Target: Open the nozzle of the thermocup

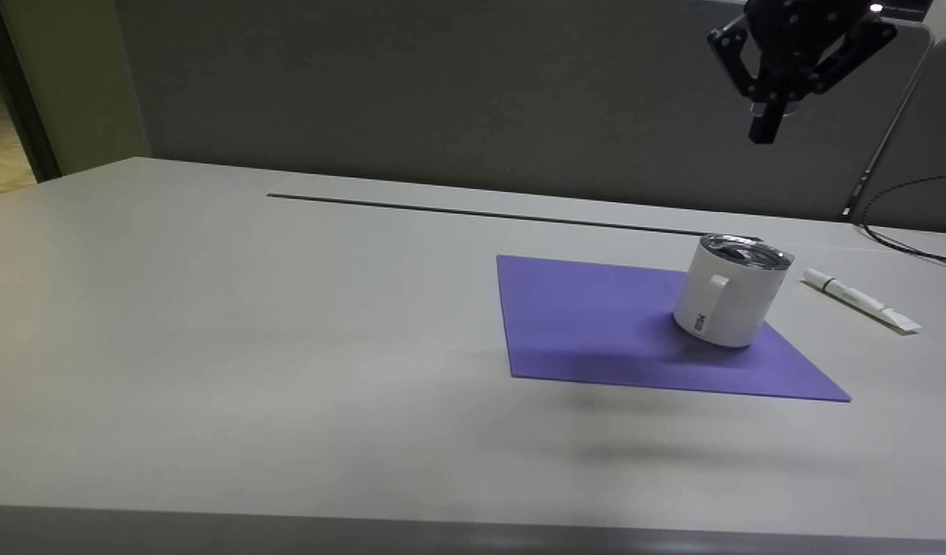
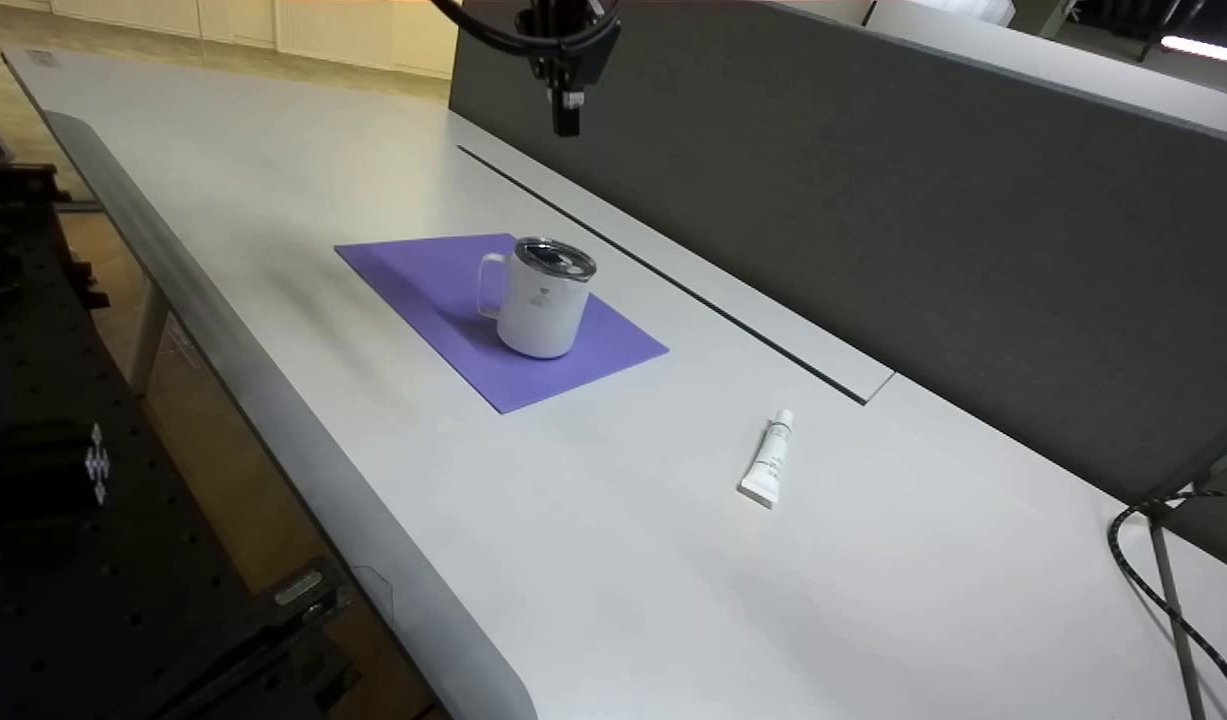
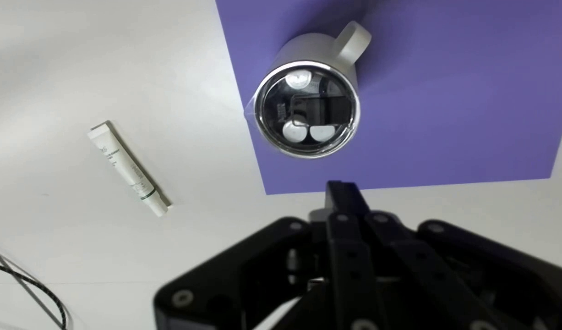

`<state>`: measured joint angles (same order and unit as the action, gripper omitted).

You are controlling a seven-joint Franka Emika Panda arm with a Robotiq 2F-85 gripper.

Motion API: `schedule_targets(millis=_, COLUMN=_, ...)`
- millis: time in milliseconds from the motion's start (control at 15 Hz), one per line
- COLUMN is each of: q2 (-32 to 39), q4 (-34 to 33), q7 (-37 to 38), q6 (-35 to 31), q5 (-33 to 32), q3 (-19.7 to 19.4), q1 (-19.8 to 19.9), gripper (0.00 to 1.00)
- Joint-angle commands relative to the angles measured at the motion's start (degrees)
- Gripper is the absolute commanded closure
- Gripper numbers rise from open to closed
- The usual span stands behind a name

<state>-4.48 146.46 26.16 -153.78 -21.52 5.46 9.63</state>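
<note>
The thermocup point(image 1: 738, 301) stands upright on a purple mat, in both exterior views point(image 2: 539, 315). It is white with a handle, a silvery rim and a clear, dark-looking lid. In the wrist view the thermocup point(image 3: 310, 48) is seen from above, handle toward the top right. The nozzle point(image 3: 324, 110) shows there as a dark rectangular slider in the lid. My gripper point(image 1: 764, 131) hangs in the air well above the table, apart from the cup, in both exterior views point(image 2: 566, 120). In the wrist view its fingertips point(image 3: 347, 188) are pressed together with nothing between them.
The purple mat point(image 1: 580, 316) lies under the cup on the white table point(image 1: 287, 347). A white tube point(image 2: 769, 460) lies beside the mat. A grey partition point(image 2: 923, 200) stands along the back edge. A black cable point(image 2: 1138, 550) lies near it.
</note>
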Motion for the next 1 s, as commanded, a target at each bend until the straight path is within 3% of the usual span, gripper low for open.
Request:
schedule_targets(millis=0, q2=5.63, q4=-2.45, q7=4.73, q6=-3.56, q5=-4.42, q3=-2.64, q1=-1.18, gripper=1.0)
schedule_targets(millis=400, q2=10.77, q4=-2.97, q7=7.12, q6=-5.3, q5=-5.75, q3=-8.08, q1=-5.68, gripper=1.0)
schedule_targets(millis=933, q2=14.17, q4=-2.12, q7=5.73, q6=-11.06, q5=-3.0, q3=-13.81, q1=-9.98, gripper=1.0)
